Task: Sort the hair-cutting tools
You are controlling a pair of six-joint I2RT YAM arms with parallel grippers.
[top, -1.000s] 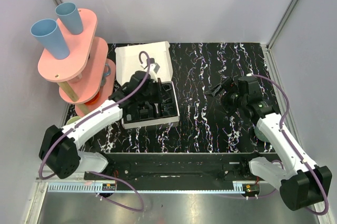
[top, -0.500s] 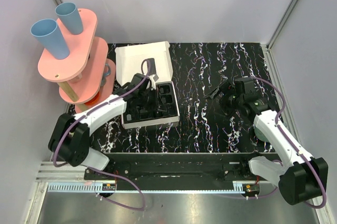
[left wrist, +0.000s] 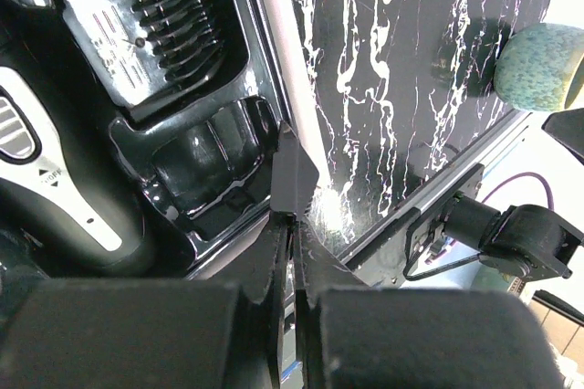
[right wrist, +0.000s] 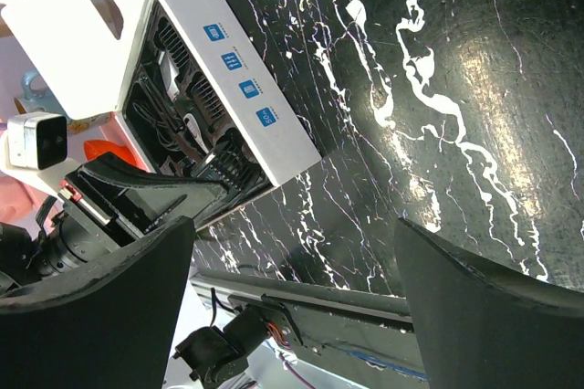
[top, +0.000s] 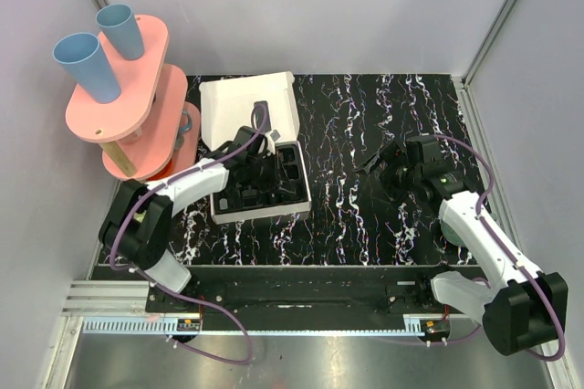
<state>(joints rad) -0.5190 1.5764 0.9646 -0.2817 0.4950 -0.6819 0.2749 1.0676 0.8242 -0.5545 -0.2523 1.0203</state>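
Observation:
The white box lies open with its black moulded tray. In the left wrist view the tray holds the slim black clipper and a black comb attachment, and one pocket is bare. My left gripper hovers over the tray's near rim. It is shut, with a small flat black piece pinched at its tips. My right gripper is open and empty above the bare table right of the box. Its fingers frame bare table in the right wrist view.
A pink tiered rack with two blue cups stands at the far left. A green rounded object sits near the table's front edge. Another green object lies under my right arm. The table's black rail runs along the front.
My left arm's elbow has swung right and its gripper has shifted a little nearer over the tray. The right arm has barely moved.

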